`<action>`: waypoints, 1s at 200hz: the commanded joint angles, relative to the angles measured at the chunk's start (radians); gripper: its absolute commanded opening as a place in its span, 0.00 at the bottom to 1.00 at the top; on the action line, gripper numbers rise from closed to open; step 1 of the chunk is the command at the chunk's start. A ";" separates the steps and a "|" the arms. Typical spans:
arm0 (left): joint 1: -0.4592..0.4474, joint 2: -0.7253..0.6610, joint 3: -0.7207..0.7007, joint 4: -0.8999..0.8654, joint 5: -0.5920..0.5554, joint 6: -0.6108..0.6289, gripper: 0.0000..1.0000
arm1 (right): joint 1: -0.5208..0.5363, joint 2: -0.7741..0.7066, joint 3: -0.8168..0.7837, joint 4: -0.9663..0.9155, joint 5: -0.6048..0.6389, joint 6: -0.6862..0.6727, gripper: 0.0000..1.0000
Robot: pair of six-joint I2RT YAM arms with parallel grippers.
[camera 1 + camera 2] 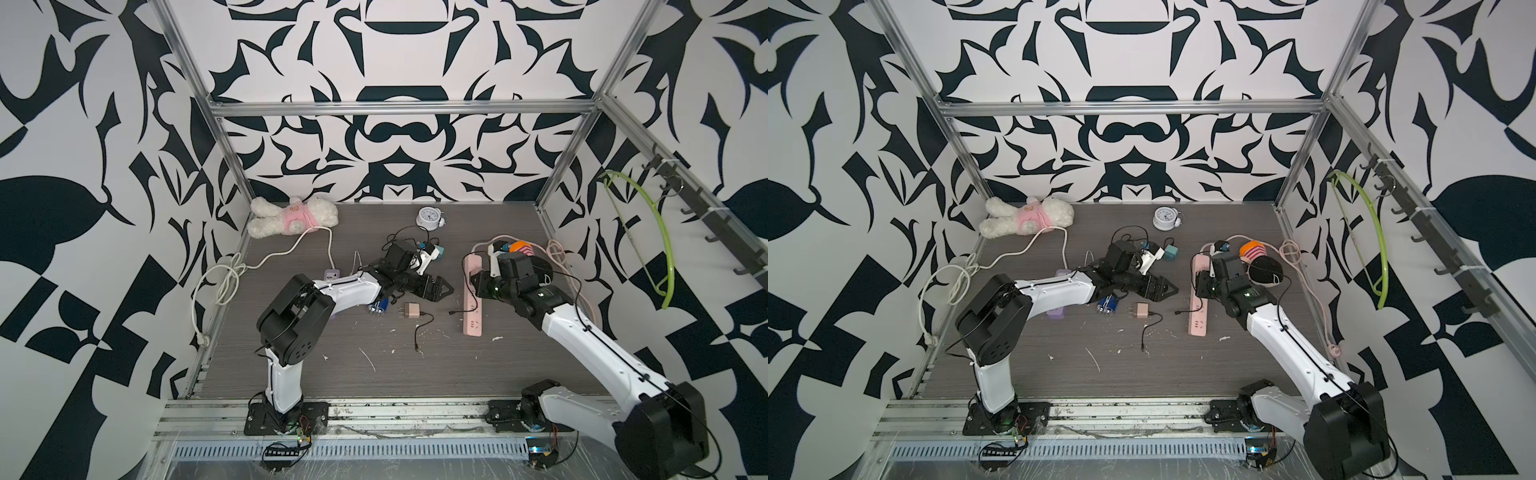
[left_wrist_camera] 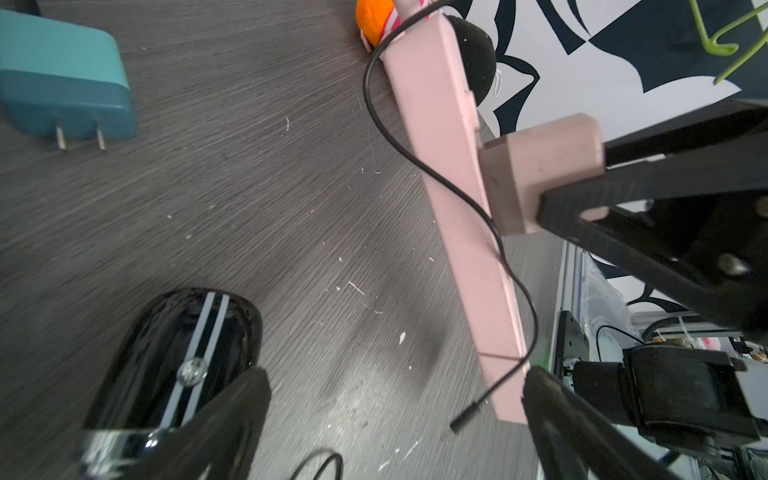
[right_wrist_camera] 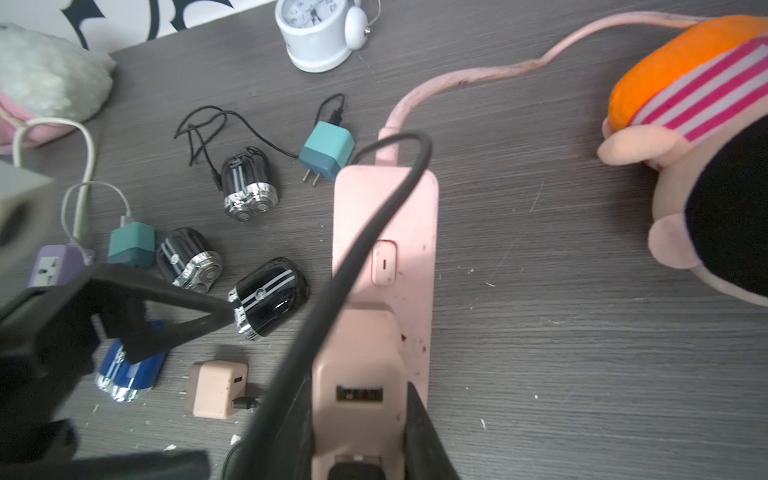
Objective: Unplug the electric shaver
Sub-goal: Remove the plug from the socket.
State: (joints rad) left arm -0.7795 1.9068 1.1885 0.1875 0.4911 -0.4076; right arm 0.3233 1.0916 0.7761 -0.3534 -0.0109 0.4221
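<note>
Two top views from high above the front rail, looking down and back across the whole table, nearly identical. Left wrist low and close, facing the pink power strip side-on. Right wrist close above the same strip, looking along it.

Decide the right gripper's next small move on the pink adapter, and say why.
Probably pull straight away from the pink power strip: the right gripper is shut on the pink adapter, which appears seated against the strip's face, while the left gripper hangs open, holding nothing.
</note>
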 commanded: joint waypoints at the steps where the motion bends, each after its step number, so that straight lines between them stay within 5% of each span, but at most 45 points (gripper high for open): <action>1: -0.015 0.037 0.027 0.069 0.035 -0.031 0.99 | 0.002 -0.027 -0.007 0.083 -0.049 0.019 0.00; 200: -0.051 0.179 0.097 0.247 0.124 -0.123 0.99 | 0.002 -0.096 0.000 0.123 -0.161 0.080 0.00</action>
State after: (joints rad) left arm -0.8249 2.0567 1.2659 0.3855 0.5705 -0.4953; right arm 0.3222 1.0252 0.7319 -0.3130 -0.1371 0.4957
